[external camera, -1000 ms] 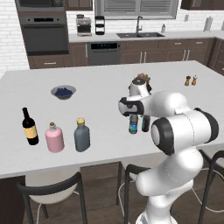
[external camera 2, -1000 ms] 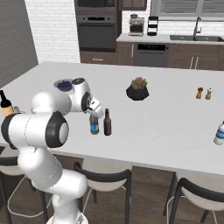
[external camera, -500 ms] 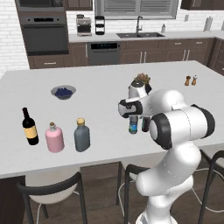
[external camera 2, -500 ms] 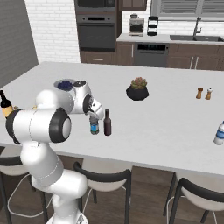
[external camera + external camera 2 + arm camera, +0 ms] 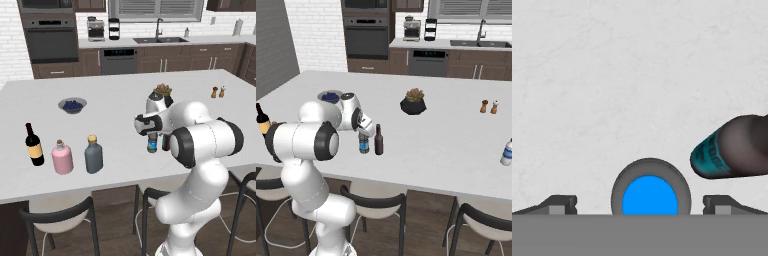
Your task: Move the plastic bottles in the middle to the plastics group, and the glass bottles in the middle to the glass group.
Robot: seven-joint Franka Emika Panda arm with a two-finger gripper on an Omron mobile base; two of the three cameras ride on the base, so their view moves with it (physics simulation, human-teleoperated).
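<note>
White marble-look stone tops the desk (image 5: 125, 95), and on its near left edge three bottles stand in a row: a dark wine bottle (image 5: 34, 145) with a yellow label and red top, a squat pink bottle (image 5: 62, 158) with a tan stopper just to its right, and a grey-blue flask (image 5: 93, 155) with a tan cap beside that. No writing on the yellow label can be read. Behind the pink bottle, well apart from the row, sits one grey bowl (image 5: 72, 105) holding dark berries.

Near the middle of the front edge the claw (image 5: 152, 131) hangs directly above a small clear water bottle (image 5: 363, 142) with a blue label and blue cap. Its jaws are spread wide and grasp nothing; in the hand view the two fingertips (image 5: 559, 205) stand on either side of the blue cap (image 5: 650, 195), clear of it. Any lettering on the blue label is too small to read. Just beside this bottle on its right stands one slim dark brown bottle (image 5: 378, 140), close enough that its neck and teal band (image 5: 712, 156) lean into the hand view next to one fingertip.

Further back, one dark pot with a reddish-green plant (image 5: 414, 102) sits near the middle of the desk. Toward the far right stand two small shakers (image 5: 489, 106) side by side, and at the right edge a second clear bottle with a blue label (image 5: 507, 153) stands alone.
</note>
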